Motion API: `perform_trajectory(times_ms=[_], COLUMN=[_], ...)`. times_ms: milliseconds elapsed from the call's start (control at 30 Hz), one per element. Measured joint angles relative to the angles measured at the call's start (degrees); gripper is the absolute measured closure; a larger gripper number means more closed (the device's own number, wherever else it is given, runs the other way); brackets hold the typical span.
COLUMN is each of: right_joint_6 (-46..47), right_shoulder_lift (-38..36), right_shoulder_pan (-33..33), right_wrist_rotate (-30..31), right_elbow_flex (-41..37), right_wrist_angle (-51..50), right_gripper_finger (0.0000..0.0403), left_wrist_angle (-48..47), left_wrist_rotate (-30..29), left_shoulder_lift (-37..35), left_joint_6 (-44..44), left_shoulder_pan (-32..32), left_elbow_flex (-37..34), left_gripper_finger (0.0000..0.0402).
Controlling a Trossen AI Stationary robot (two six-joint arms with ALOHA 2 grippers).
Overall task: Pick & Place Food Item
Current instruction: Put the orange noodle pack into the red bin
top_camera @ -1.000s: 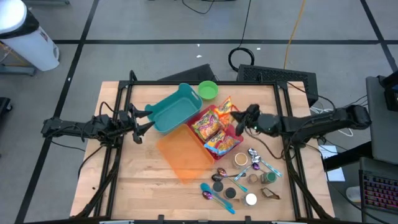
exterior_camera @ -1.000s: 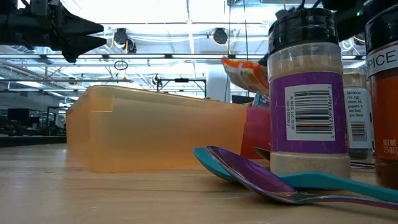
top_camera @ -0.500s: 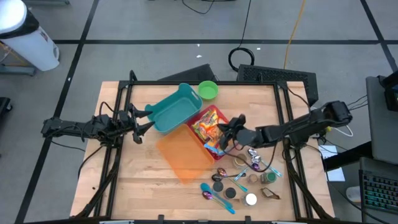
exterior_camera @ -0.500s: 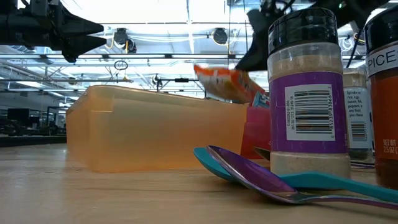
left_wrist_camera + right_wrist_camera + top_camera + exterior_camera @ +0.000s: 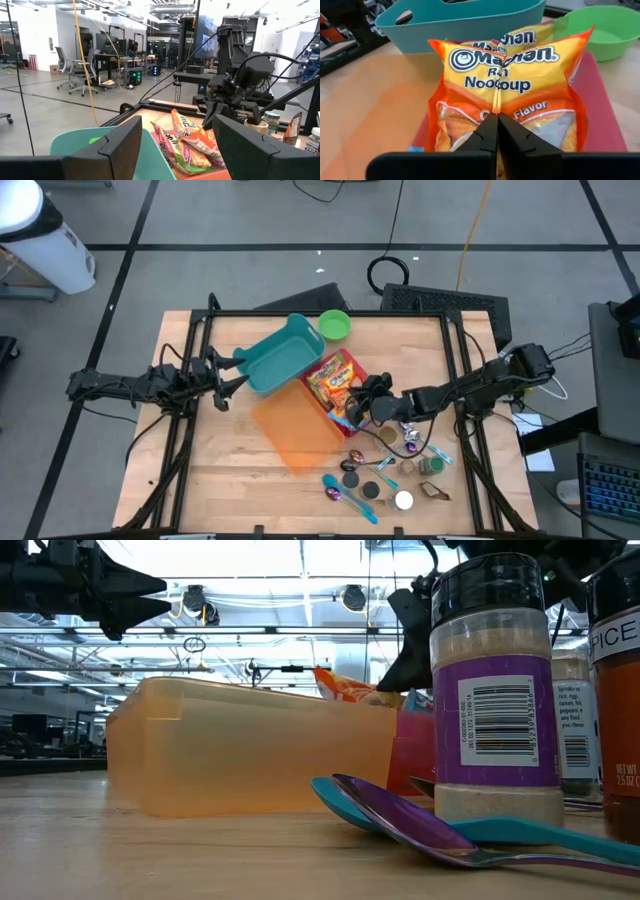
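Right claw (image 5: pixel 496 131) pinching crinkly orange noodle packet (image 5: pixel 507 95) over red bin (image 5: pixel 312 395).

The ramen packet (image 5: pixel 505 95) pinched in my black right hand (image 5: pixel 495 131) is orange and yellow with dark lettering. Beneath it lies a red tray (image 5: pixel 602 117). Beyond my fingertips stand a teal bin (image 5: pixel 465 22) and a lime-green bowl (image 5: pixel 607 30). Beside the tray, a translucent orange bin stands on the pale wooden tabletop (image 5: pixel 220 470).
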Motion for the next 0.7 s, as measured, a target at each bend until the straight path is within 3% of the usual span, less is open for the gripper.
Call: perform_trajectory(times_ms=[300, 700], right_joint_6=[0.8, -4.5], right_shoulder_lift=[0.0, -3.2], right_shoulder_pan=[0.3, 0.2], right_wrist_rotate=[-0.4, -3.2], right_elbow_flex=[0.0, -0.1], right_wrist_angle=[-1.7, -1.9], right_gripper_finger=[0.0390, 0.0241], left_wrist_angle=[0.0, 0.0], left_wrist_rotate=[0.0, 0.0], left_shoulder_lift=[0.0, 0.0], left_joint_6=[0.0, 0.0], left_shoulder_pan=[0.0, 0.0], left_elbow_flex=[0.0, 0.0], left_gripper_finger=[0.0149, 0.0149])
